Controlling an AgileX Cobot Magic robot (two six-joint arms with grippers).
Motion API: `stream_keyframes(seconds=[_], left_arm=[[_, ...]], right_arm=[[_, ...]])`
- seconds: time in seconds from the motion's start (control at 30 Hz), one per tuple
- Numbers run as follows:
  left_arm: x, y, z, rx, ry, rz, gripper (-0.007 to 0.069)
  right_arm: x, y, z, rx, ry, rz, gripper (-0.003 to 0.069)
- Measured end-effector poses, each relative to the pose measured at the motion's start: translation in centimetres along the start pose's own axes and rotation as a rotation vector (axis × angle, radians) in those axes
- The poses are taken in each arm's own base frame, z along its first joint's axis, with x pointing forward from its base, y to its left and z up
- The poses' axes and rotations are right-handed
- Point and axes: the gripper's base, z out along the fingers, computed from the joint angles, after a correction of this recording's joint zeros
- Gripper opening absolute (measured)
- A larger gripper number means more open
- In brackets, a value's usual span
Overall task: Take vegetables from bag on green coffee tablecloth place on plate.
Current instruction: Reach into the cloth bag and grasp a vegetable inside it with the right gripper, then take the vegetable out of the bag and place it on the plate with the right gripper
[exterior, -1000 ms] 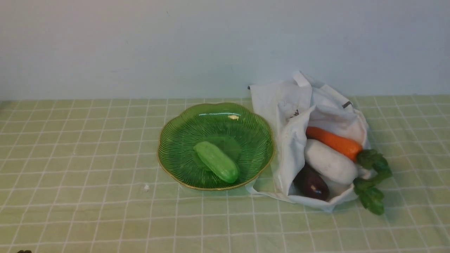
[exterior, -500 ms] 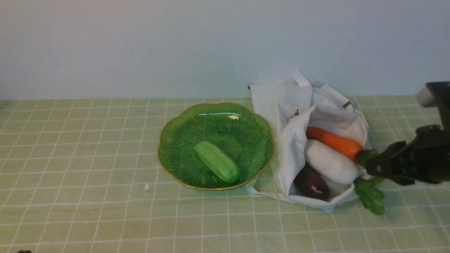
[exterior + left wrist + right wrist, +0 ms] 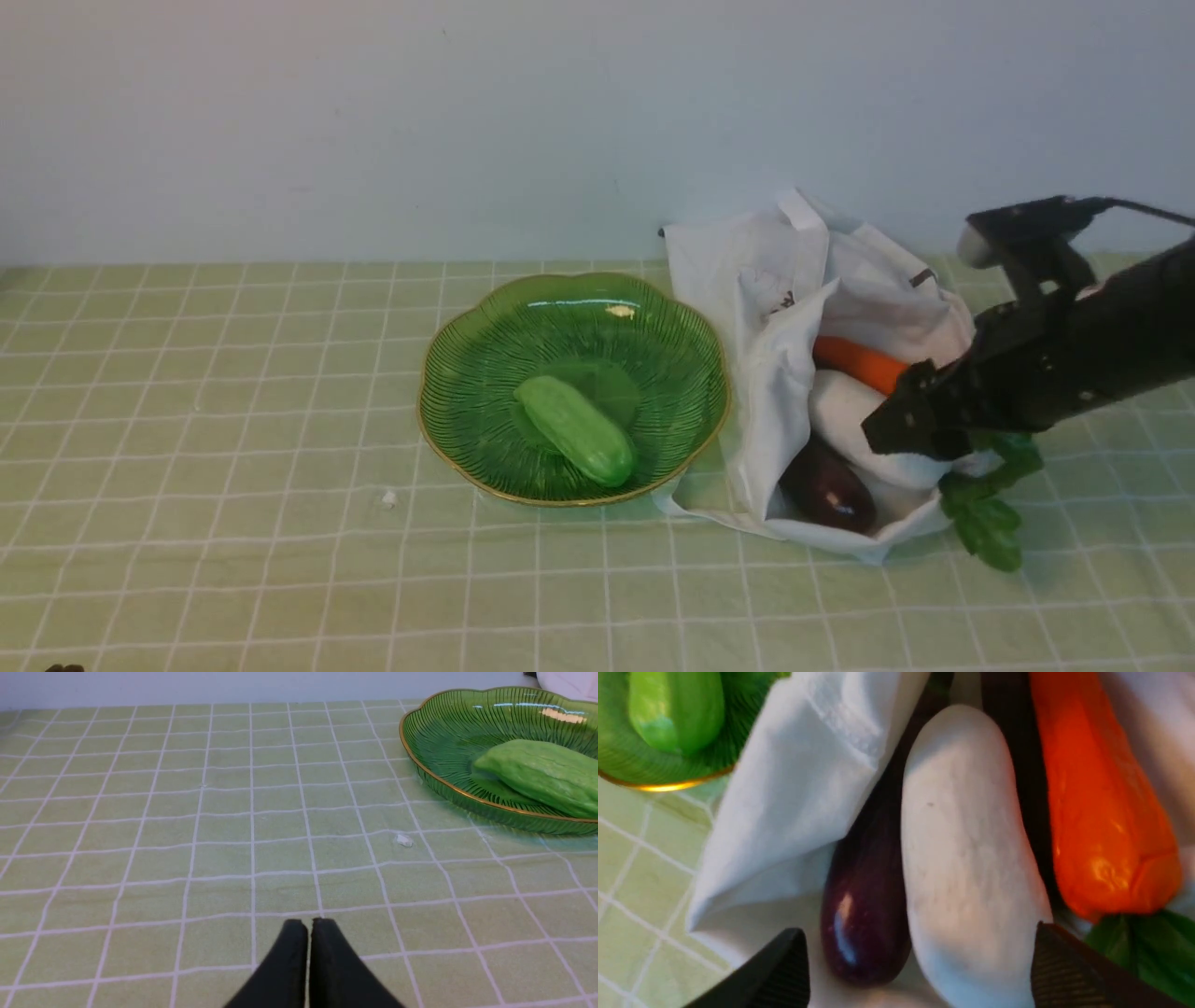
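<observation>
The white bag (image 3: 794, 308) lies open on the tablecloth (image 3: 233, 392), right of the green plate (image 3: 448, 373). Inside are the orange carrot (image 3: 854, 362), the white radish (image 3: 845, 411) and one dark purple eggplant (image 3: 826, 490); a second eggplant is hidden. Green leaves (image 3: 990, 527) stick out of the bag. My right gripper (image 3: 901, 434) hovers over the bag's mouth, open. In the right wrist view its fingers (image 3: 1069, 970) straddle the radish (image 3: 966, 858) and the eggplant (image 3: 866, 914), beside the carrot (image 3: 1101, 807). My left gripper (image 3: 308, 924) is shut and empty above the cloth.
A pale green cucumber-like vegetable (image 3: 577, 429) lies in the plate; it also shows in the left wrist view (image 3: 537, 774). A small white speck (image 3: 387, 499) lies on the cloth left of the plate. A pale wall stands behind the table.
My right arm has come in from the right and moved left over the bag, now covering part of the carrot and radish. Nothing else has moved.
</observation>
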Motion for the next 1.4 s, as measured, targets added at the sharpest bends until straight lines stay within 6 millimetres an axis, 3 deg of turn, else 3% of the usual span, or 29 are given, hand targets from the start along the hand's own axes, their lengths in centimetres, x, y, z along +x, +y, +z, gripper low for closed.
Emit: stream_keyframes(seconds=[0.33,0.43,0.5,0.57,0.73,0.83,0.87,0.93,0.97,1.03,1.07,1.17,1.3,1.4], left_arm=[[0.0,0.0,0.0,0.0,0.0,0.0,-0.0004],[0.0,0.0,0.0,0.0,0.0,0.0,-0.0004],[0.0,0.0,0.0,0.0,0.0,0.0,-0.0004],[0.0,0.0,0.0,0.0,0.0,0.0,-0.0004],[0.0,0.0,0.0,0.0,0.0,0.0,-0.0004],[0.0,0.0,0.0,0.0,0.0,0.0,-0.0004],[0.0,0.0,0.0,0.0,0.0,0.0,-0.0004],[0.0,0.0,0.0,0.0,0.0,0.0,-0.0004],[0.0,0.0,0.0,0.0,0.0,0.0,-0.0004],[0.0,0.0,0.0,0.0,0.0,0.0,-0.0004],[0.0,0.0,0.0,0.0,0.0,0.0,-0.0004],[0.0,0.0,0.0,0.0,0.0,0.0,-0.0004],[0.0,0.0,0.0,0.0,0.0,0.0,-0.0004],[0.0,0.0,0.0,0.0,0.0,0.0,-0.0004]], right_arm=[[0.5,-1.3,4.4,0.046,0.056,-0.027,0.0582],[0.7,-1.4,4.8,0.05,0.065,-0.033,0.0542],[0.6,-1.4,4.7,0.049,0.073,-0.043,0.0461],[0.5,-1.3,4.5,0.043,0.08,-0.053,0.0459],[-1.2,-0.5,1.2,0.016,0.116,-0.1,0.0461],[-3.0,0.0,-4.5,0.105,0.138,-0.09,0.0461],[-3.0,0.0,-4.5,0.106,0.138,-0.079,0.0461],[-3.5,0.1,-8.7,0.224,0.16,-0.037,0.0461],[-3.5,0.2,-9.0,0.232,0.16,-0.033,0.0461],[-3.8,0.6,-12.2,0.302,0.125,0.027,0.0461],[-3.9,0.8,-12.7,0.297,0.1,0.05,0.0461],[-4.5,2.0,-13.4,0.2,0.003,0.163,0.0461],[-5.7,3.7,-12.2,0.061,-0.068,0.222,0.0461],[-7.3,6.2,-8.6,-0.027,-0.103,0.185,0.0461]])
